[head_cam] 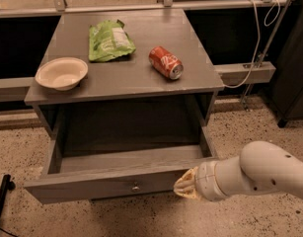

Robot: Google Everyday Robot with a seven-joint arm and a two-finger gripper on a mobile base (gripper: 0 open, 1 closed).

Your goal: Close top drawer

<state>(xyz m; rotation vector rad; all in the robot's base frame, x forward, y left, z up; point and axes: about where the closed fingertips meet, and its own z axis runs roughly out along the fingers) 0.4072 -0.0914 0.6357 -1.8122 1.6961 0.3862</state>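
Observation:
The top drawer (87, 188) is a wide grey wood-grain drawer pulled far out of the cabinet, and its inside looks empty. A small round metal knob (135, 187) sits at the centre of its front panel. My gripper (183, 185) is at the right part of the front panel, right of the knob, touching or nearly touching the panel face. My white arm (259, 174) comes in from the lower right.
On the cabinet top (141, 83) lie a cream bowl (61, 73), a green snack bag (110, 41) and a red soda can (166, 62) on its side. A white cable (252, 53) hangs at the right. A black leg (2, 201) stands at the lower left on the speckled floor.

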